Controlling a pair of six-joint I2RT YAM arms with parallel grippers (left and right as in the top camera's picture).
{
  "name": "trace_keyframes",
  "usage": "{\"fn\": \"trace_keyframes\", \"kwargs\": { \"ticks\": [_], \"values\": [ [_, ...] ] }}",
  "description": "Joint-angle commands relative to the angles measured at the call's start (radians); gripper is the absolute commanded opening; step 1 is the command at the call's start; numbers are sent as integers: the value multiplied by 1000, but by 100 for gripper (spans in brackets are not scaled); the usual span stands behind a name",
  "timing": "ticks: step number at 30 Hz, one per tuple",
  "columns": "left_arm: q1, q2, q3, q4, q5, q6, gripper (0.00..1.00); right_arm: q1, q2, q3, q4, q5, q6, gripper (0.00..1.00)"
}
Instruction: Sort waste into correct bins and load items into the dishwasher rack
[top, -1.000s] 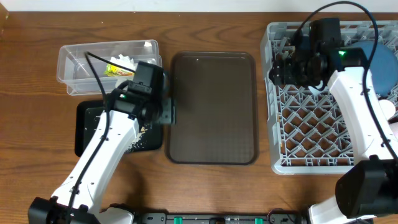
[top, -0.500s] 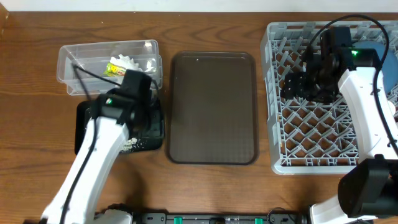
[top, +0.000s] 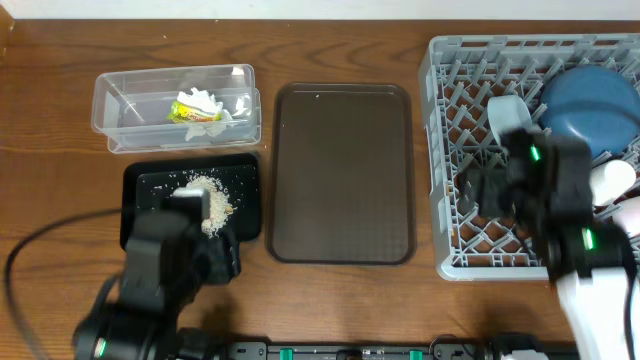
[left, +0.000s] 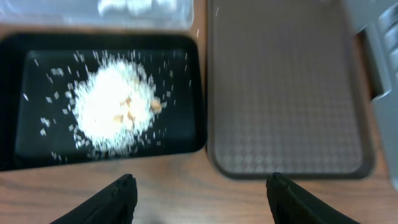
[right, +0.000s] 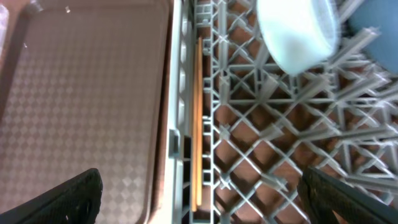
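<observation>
White scraps (left: 115, 109) lie just beyond left claw (left: 200, 182).

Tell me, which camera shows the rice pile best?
The left wrist view: the rice sits large in the middle of the black tray, though slightly blurred. Overhead shows it only as a small pale patch. The right wrist view does not show it.

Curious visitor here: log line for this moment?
left gripper open, empty; right gripper open, empty; whitish rice scraps in flat black tray; wooden chopsticks in grey plastic rack
</observation>
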Motion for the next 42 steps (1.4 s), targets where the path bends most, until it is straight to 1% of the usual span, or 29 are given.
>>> {"fn": "trace_keyframes", "kwargs": {
  "ticks": [1,5,8,14,21,31,36,42],
  "values": [
    [3,-74,-6,17,-16,-16,70,13,-143,-98,11,64,17,99],
    [3,-117,-6,25,-16,-16,70,13,-290,-166,6,61,17,99],
    [3,-116,-6,24,-16,-16,70,13,-343,-182,-26,61,17,99],
    [3,-116,-6,23,-16,-16,70,13,-354,-182,-115,61,17,99],
    [3,-116,-6,23,-16,-16,70,13,-354,-182,-172,61,17,99],
    [3,-116,-6,23,-16,-16,70,18,-362,-182,-173,61,17,99],
    [3,-116,-6,23,-16,-16,70,25,-446,-184,-180,84,2,99],
    [3,-116,-6,23,-16,-16,70,25,-593,-229,-119,85,1,99]
  ]
}}
